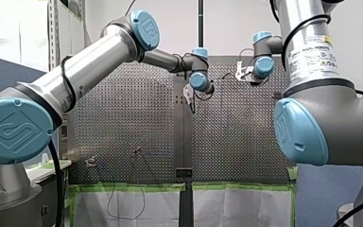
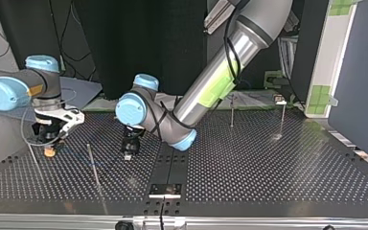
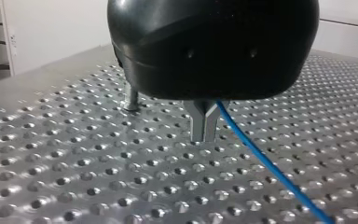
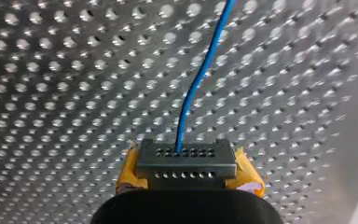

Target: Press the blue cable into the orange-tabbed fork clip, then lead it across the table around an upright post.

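The blue cable point(image 4: 182, 128) is a thin, smooth, bright blue strand. In the right wrist view it runs over the perforated table point(image 2: 268, 163) ahead of our right gripper point(image 4: 186, 156). It ends at a grey piece point(image 4: 186, 170) with two rows of small holes, which has yellow pads at either side. We cannot tell whether this gripper is spread or pressed together.

In the left wrist view the cable rises off the table to our left gripper point(image 3: 203, 137). Its metal fingers are pressed together under a black housing and pinch the strand near their root. In the top view both grippers hang low over the table's left half, with a faint blue line between them.

The white label point(image 1: 312, 52) on our right arm has a yellow-and-black mark, but its print is too small for us to read. The blue joint caps point(image 1: 9, 130) carry an embossed emblem.

A thin upright post point(image 2: 94, 167) stands between the two grippers, near the cable's line. Two more posts point(image 2: 232, 111) point(image 2: 282, 120) stand well apart at the top view's right. A black strip point(image 2: 172, 163) divides the table, and green tape point(image 1: 132, 187) edges it in the front view.
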